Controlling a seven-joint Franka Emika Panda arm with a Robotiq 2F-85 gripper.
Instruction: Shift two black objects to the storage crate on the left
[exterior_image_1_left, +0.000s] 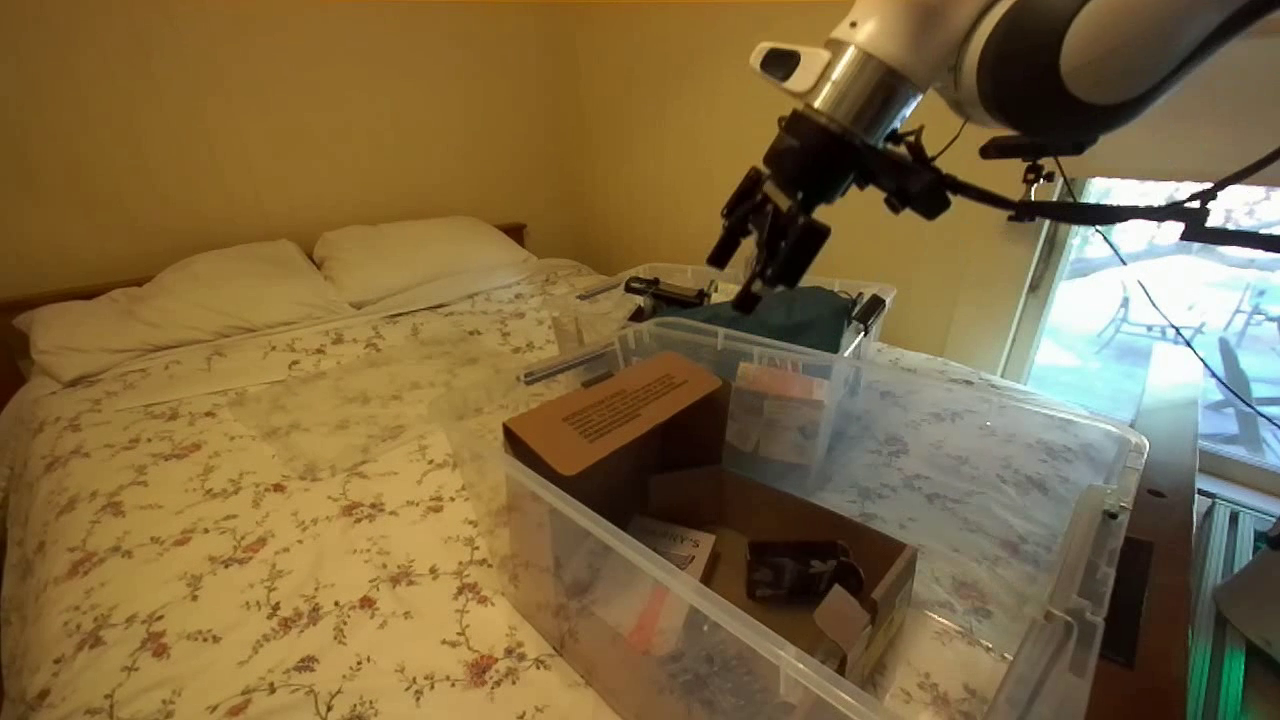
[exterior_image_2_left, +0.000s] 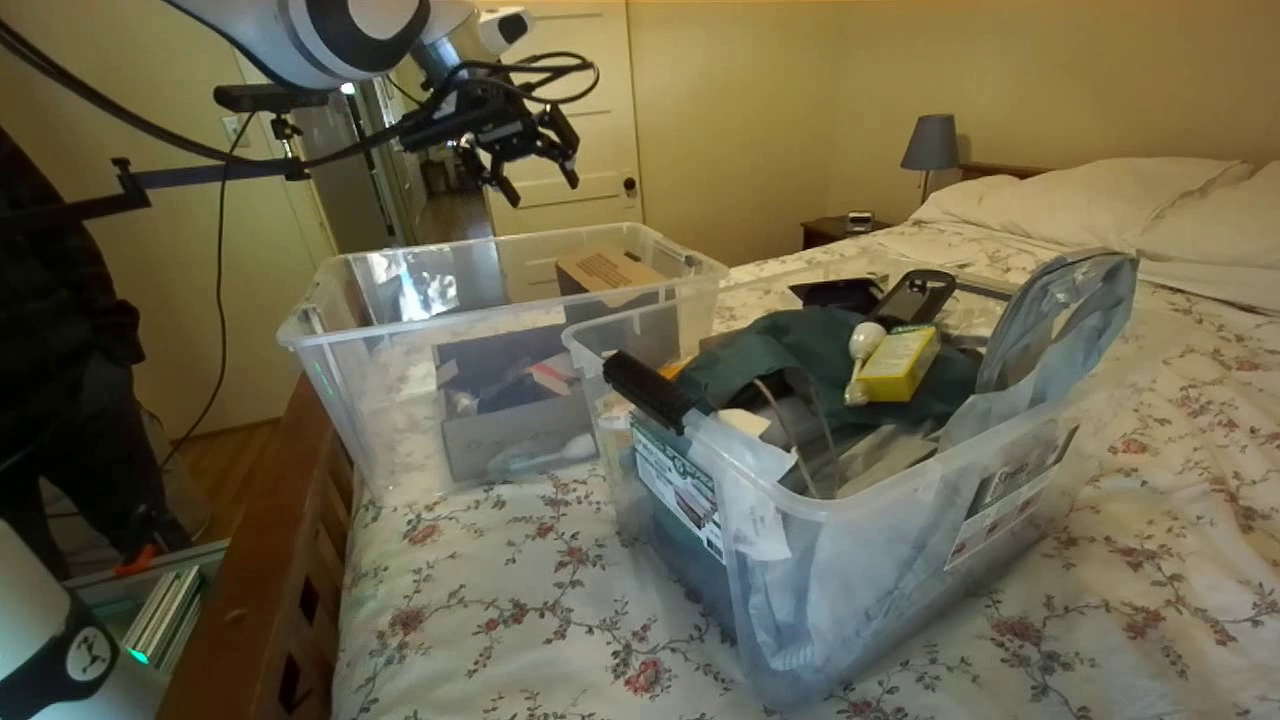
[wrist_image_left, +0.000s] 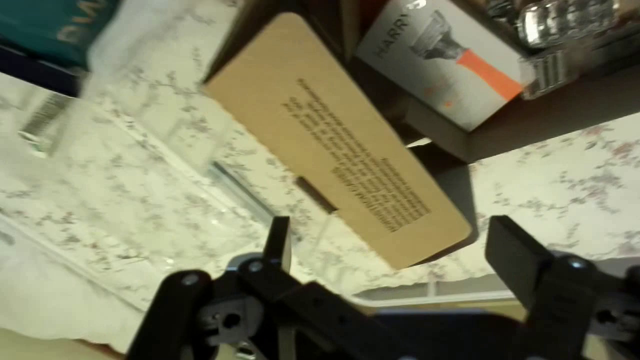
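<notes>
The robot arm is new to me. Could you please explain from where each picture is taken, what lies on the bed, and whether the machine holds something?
The machine is a robot arm ending in a two-fingered gripper. Two pictures are taken from outside and show it over the bed; the third is taken from its wrist, so the fingers appear low in that picture.

On the bed, the large clear tub holds an open cardboard box with a razor pack and other things inside. The small tub beside it is piled with things, among them a teal cloth, a bulb, a yellow box and black items.

The gripper is open and holds nothing.
</notes>
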